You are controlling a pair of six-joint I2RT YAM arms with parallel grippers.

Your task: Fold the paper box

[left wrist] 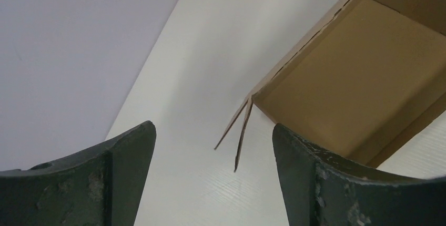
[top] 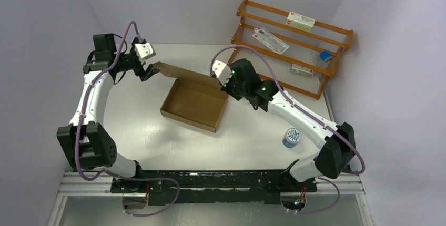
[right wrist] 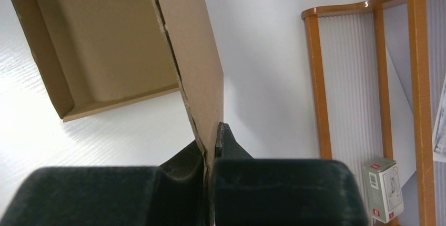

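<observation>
The paper box (top: 193, 102) is a brown cardboard tray with raised walls, standing mid-table with its lid flap up along the far side. My right gripper (top: 221, 81) is shut on the box's far right wall; in the right wrist view the cardboard wall (right wrist: 192, 52) runs down between the closed fingers (right wrist: 210, 147). My left gripper (top: 149, 72) is open at the box's far left corner, just clear of the flap end. In the left wrist view the two thin flap edges (left wrist: 239, 134) stick out between my spread fingers (left wrist: 131, 147), and the box inside (left wrist: 357, 73) shows beyond.
An orange wooden rack (top: 294, 42) leans at the back right with small white cartons (top: 301, 22) and a packet on it. A round blue-and-white tin (top: 291, 137) stands by my right arm. Walls close in on the left, the right and the back.
</observation>
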